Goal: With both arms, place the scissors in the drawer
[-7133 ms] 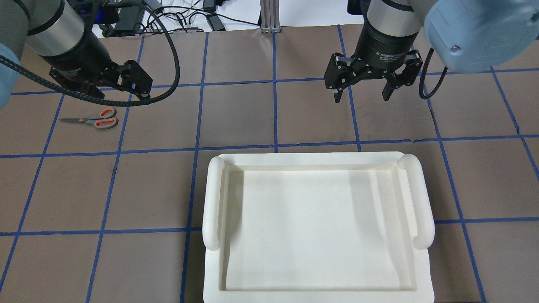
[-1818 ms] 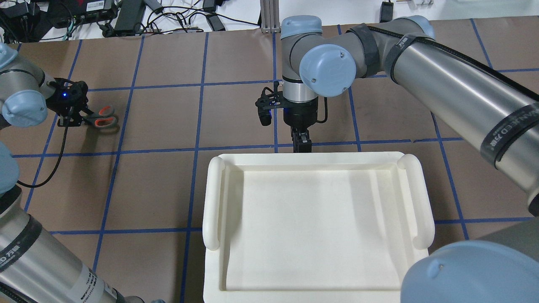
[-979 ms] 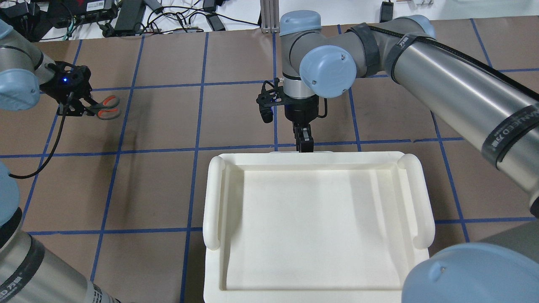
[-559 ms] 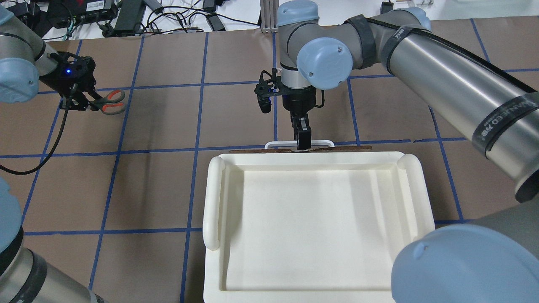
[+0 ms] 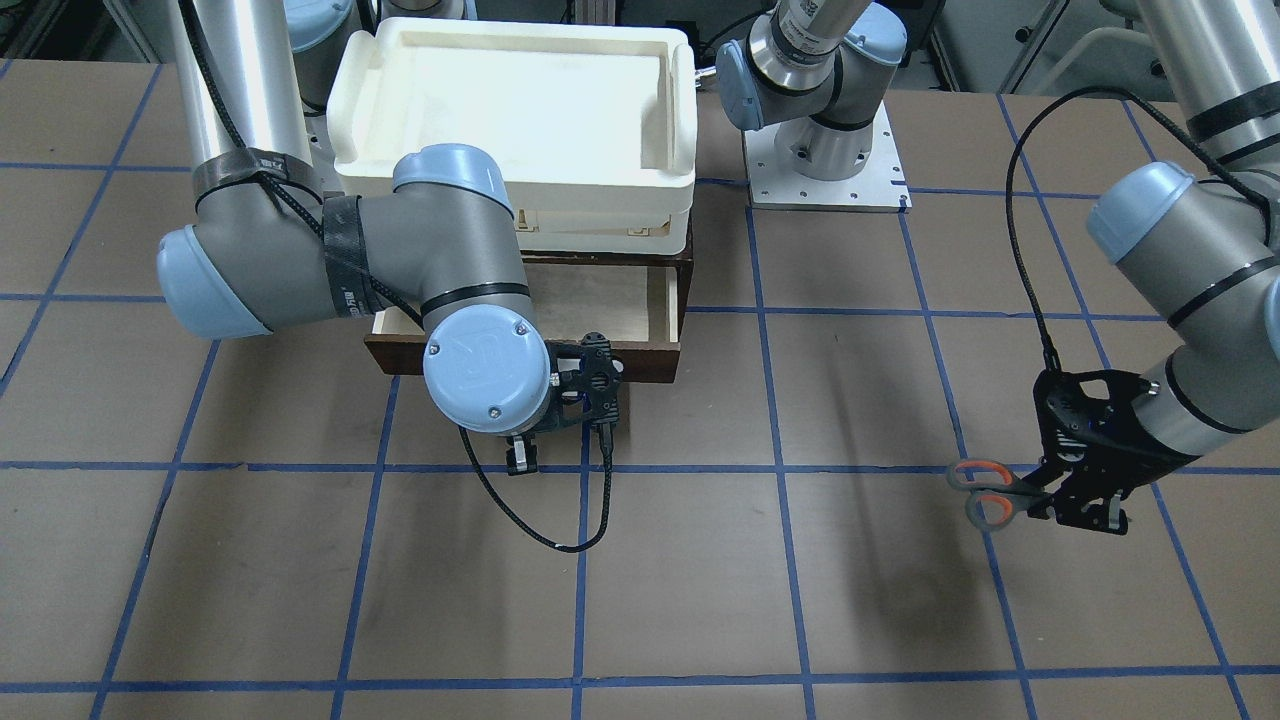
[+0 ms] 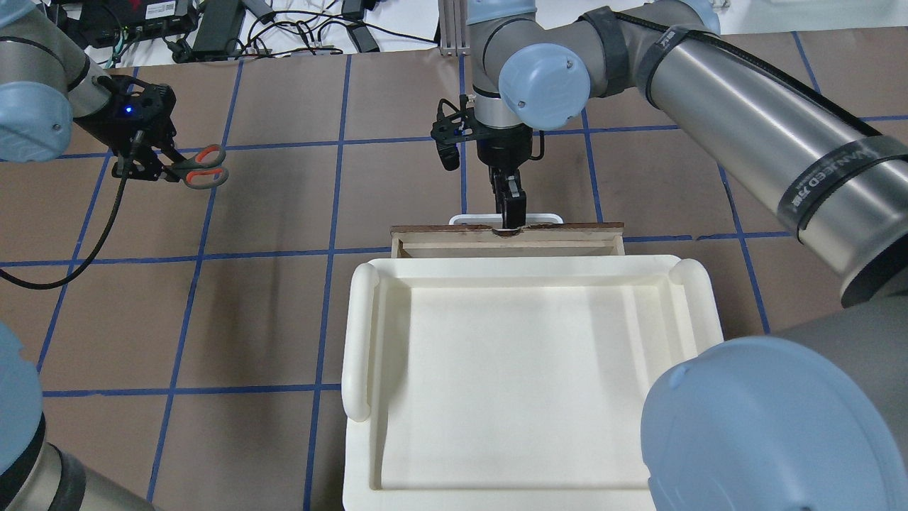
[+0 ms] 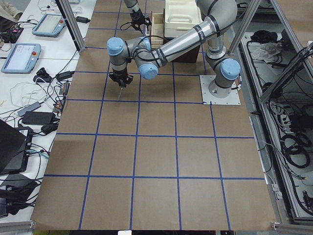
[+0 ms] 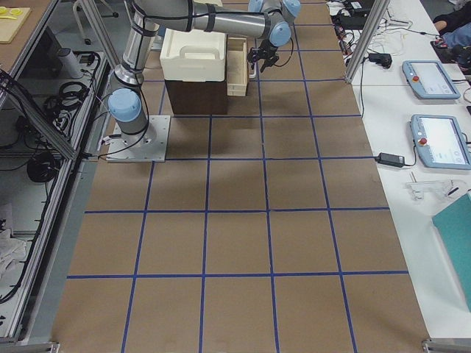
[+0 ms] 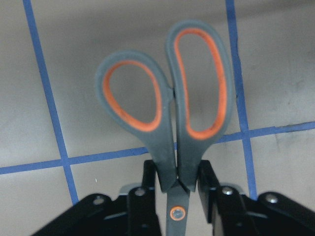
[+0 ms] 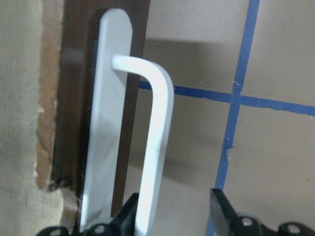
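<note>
The scissors point(image 6: 204, 167), with grey, orange-lined loops, hang off the table in my left gripper point(image 6: 157, 169), which is shut on them near the pivot. The loops fill the left wrist view point(image 9: 167, 105). In the front view the scissors point(image 5: 985, 492) stick out of the left gripper point(image 5: 1070, 497). My right gripper point(image 6: 509, 215) has a finger hooked behind the white bar handle point(image 10: 155, 142) of the dark brown drawer point(image 6: 567, 228). The drawer is partly pulled out and its pale plywood inside point(image 5: 610, 295) shows. My right wrist hides the handle in the front view.
A cream-white tray point(image 6: 360, 333) sits on top of the brown cabinet, above the drawer. A black cable point(image 5: 560, 545) hangs from my right wrist over the mat. The mat has blue tape lines. Cables and power bricks point(image 6: 213, 28) lie beyond its far edge.
My right gripper hooked a finger behind the handle and has pulled the drawer out from under the tray. My left gripper took the scissors off the mat and has carried them up and towards the middle.
</note>
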Controlling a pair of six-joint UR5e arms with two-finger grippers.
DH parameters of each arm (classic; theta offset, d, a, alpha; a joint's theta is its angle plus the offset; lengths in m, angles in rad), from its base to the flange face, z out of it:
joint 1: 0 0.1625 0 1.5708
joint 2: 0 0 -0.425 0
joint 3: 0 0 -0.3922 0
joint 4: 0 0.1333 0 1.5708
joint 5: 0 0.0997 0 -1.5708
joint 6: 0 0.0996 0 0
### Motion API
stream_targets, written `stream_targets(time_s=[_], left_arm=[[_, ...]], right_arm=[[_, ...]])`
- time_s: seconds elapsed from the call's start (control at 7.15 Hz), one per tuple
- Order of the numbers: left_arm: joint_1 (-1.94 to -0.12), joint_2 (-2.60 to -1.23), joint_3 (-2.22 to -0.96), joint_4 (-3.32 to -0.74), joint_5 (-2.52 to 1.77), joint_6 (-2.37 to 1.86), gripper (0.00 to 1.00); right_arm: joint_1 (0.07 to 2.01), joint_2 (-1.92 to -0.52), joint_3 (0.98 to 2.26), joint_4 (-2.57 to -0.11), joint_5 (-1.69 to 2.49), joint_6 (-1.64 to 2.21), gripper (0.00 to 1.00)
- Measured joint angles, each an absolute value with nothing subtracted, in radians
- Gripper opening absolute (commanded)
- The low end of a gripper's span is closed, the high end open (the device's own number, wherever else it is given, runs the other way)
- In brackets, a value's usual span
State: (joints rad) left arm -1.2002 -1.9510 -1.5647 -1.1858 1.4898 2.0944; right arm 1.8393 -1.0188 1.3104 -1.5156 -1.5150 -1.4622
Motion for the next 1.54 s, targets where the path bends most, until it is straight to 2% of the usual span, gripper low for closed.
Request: stream_targets(time_s=[1.54], left_arm=[[-1.266, -1.908, -1.565, -1.241, 1.503, 1.983, 0.0]], right_arm=[[1.812, -0.948, 1.244, -1.618, -1.523, -1.545, 0.55]])
